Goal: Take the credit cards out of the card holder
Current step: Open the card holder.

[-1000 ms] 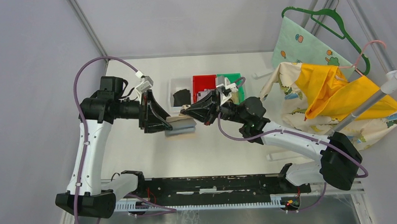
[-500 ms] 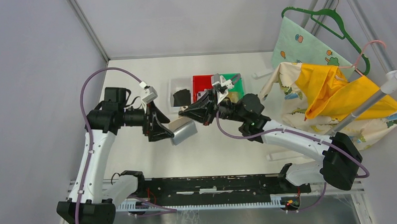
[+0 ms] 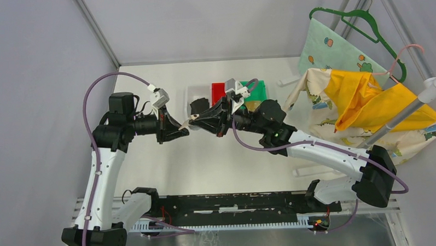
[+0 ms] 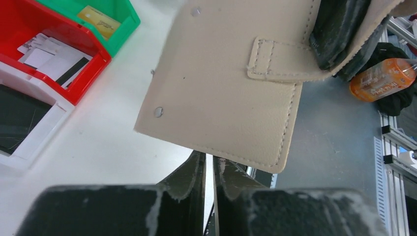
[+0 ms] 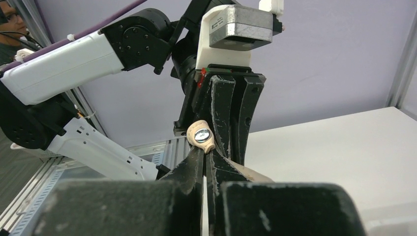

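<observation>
the card holder is off the desk, hanging in the air between the two grippers, just in front of a row of bins. the right gripper is clamped tight on the holder's snap tab, whose metal stud shows just above its fingertips. in the left wrist view that gripper's dark fingers bite the flap at the holder's upper right corner. the left gripper has its fingers drawn almost together, with only a thin slit between them. their tips run up under the holder's lower stitched edge, but i cannot tell whether they pinch that edge or anything else. the holder's plain beige outer face is turned towards the left wrist camera, with a strap stitched across its upper right part. on the desk stand a white bin with a black card in it, a red bin touching it with pale grey cards, one showing a dark stripe, and next along a green bin with a gold-tan card. from above, both arms reach inward and meet near the white bin, tips nearly nose to nose. at the desk's right side, well apart from the grippers, a yellow cloth lies over a patterned one, with a green hanger behind.
</observation>
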Action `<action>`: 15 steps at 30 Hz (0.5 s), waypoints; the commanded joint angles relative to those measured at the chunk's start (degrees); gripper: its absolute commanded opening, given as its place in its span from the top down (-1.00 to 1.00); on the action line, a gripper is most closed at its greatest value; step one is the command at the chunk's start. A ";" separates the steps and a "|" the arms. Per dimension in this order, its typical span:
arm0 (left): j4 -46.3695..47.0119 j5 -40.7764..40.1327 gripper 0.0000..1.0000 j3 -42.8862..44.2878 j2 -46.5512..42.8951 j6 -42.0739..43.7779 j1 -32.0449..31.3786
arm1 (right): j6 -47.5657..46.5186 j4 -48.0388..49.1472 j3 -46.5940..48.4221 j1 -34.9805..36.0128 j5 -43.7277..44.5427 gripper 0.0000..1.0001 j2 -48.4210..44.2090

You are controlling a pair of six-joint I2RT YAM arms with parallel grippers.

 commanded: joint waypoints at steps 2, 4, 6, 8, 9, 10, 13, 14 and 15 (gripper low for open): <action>6.16 0.50 0.75 1.23 0.52 -6.76 -0.08 | -0.77 0.81 0.99 1.32 0.61 0.99 -1.25; 6.17 -0.33 0.72 1.51 0.67 -7.13 -0.03 | -1.25 0.32 0.38 1.28 2.06 0.99 -1.80; 6.14 -1.93 0.31 1.15 0.13 -6.18 -0.05 | -1.00 0.18 0.07 1.07 3.22 1.00 -2.06; 6.10 -3.73 0.12 0.32 -0.61 -5.07 -0.04 | -0.38 0.14 -0.10 0.78 3.95 0.99 -2.34; 5.84 -4.46 0.01 -0.08 -1.02 -4.29 -0.03 | -0.20 0.16 -0.08 0.64 4.03 1.00 -2.38; 5.69 -5.12 -0.13 -0.43 -1.51 -3.58 -0.07 | -0.05 0.18 0.04 0.66 3.84 1.00 -2.38; 5.16 -6.12 -0.35 -0.90 -2.75 -1.57 -0.03 | 0.62 -0.05 0.36 0.62 3.35 1.00 -2.34; 5.08 -5.97 -0.39 -0.85 -2.91 -0.94 -0.02 | 0.94 -0.06 0.48 0.62 2.97 1.00 -2.17; 5.10 -5.67 -0.40 -0.70 -3.17 -0.47 -0.03 | 1.16 -0.25 0.66 0.53 2.59 1.00 -1.93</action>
